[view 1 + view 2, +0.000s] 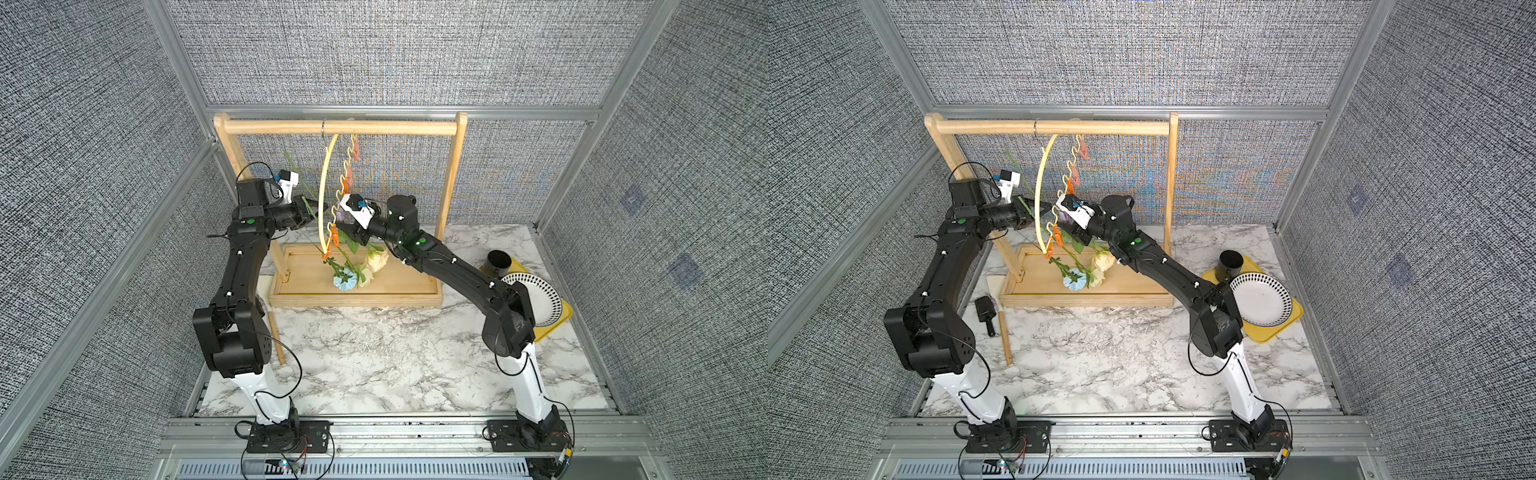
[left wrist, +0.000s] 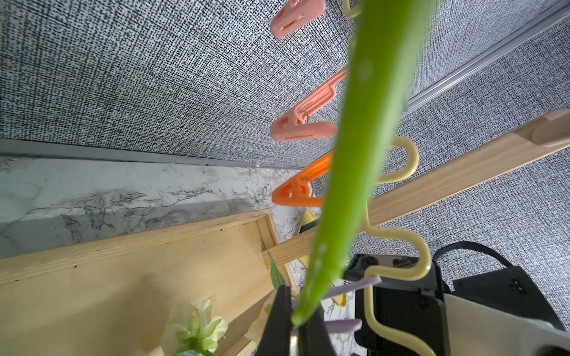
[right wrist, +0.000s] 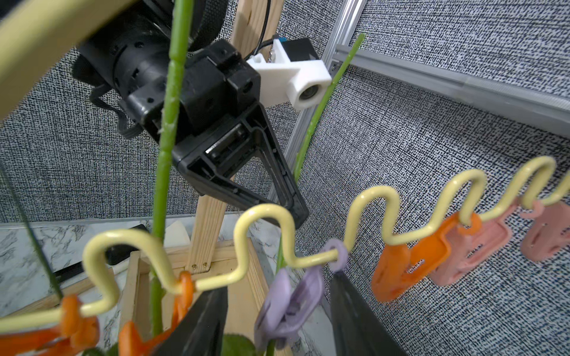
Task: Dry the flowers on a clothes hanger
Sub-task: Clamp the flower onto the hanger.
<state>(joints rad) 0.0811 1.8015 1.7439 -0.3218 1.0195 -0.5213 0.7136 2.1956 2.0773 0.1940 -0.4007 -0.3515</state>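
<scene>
Marble table (image 1: 374, 353), grey walls. Left hand (image 2: 298, 311) clamped on a green stem (image 2: 364, 123). Right hand (image 3: 279, 282) has its jaws apart either side of the purple clip (image 3: 290, 302) on the clothes hanger (image 3: 265, 209), which is hooked on the wooden rack (image 1: 340, 126). The flowers (image 1: 376, 262) dangle below its low end.

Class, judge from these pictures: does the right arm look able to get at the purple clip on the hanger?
Probably yes: the right gripper has its open jaws either side of the purple clip, nothing between. The left gripper, shut on a green stem, sits beyond the hanger.
</scene>
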